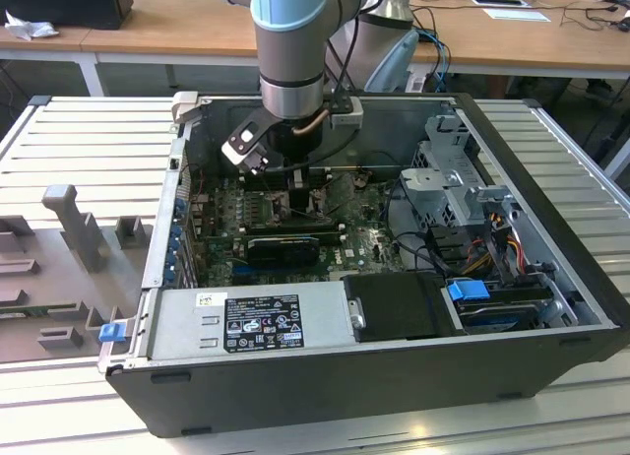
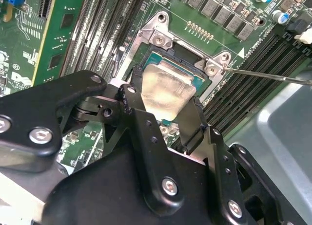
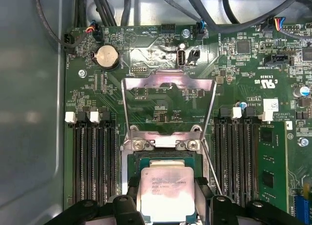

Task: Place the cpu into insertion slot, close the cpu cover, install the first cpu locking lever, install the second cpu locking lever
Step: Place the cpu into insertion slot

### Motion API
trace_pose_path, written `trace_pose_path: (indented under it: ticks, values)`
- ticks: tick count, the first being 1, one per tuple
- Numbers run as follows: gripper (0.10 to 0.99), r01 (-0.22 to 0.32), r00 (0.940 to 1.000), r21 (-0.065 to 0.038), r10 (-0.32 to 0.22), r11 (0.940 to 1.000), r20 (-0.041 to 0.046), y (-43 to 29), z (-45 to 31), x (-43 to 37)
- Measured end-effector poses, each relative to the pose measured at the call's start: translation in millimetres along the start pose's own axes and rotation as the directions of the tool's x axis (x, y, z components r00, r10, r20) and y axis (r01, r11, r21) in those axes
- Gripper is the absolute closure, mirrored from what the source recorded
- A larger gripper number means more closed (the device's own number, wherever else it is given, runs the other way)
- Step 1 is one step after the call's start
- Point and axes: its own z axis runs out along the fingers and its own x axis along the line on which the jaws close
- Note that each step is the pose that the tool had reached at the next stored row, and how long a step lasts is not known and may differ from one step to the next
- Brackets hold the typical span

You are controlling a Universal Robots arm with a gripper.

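In both wrist views my gripper (image 2: 165,99) (image 3: 168,204) is shut on the cpu (image 2: 163,91) (image 3: 165,193), one black finger on each side of the chip, whose silver-grey top faces up. The chip sits within the insertion slot (image 2: 152,59) (image 3: 165,159); I cannot tell whether it is fully seated. The cpu cover (image 3: 168,82), a thin metal frame with a window, stands swung open just beyond the socket. A thin locking lever (image 2: 273,75) (image 3: 210,161) sticks out unlatched beside the socket. In the exterior view the gripper (image 1: 295,184) is low over the motherboard inside the case.
Long black memory slots (image 3: 95,157) (image 3: 239,157) flank the socket on both sides. A black heatsink card (image 1: 281,246) and a grey power supply (image 1: 251,317) lie nearer the case's front. A drive cage (image 1: 453,179) and cables fill the exterior view's right.
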Motion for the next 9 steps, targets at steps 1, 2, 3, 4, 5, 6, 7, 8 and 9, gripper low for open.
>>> trace_pose_path:
  ticks: [1,2,3,4,5,6,7,8,9]
  values:
    - [0.557,-0.001,1.0,0.0,0.001,1.0,0.0001,0.0,1.0,0.2]
    - [0.557,-0.002,1.0,0.001,0.002,1.0,0.0001,0.0,1.5,0.4]
    - [0.557,-0.004,1.0,0.001,0.004,1.0,0.0002,0.1,2.3,0.7]
    - [0.557,-0.005,1.0,0.002,0.005,1.0,0.0004,0.1,3.1,0.9]
    - [0.557,-0.006,1.0,0.002,0.006,1.0,0.0004,0.1,3.8,1.0]
    - [0.557,-0.006,1.0,0.003,0.006,1.0,0.0005,0.0,4.4,1.0]
    - [0.557,-0.006,1.0,0.003,0.006,1.0,0.0005,0.0,4.4,1.0]
    - [0.557,-0.006,1.0,0.003,0.006,1.0,0.0006,0.0,4.4,1.0]
    - [0.557,-0.006,1.0,0.003,0.006,1.0,0.0006,0.0,4.4,1.0]
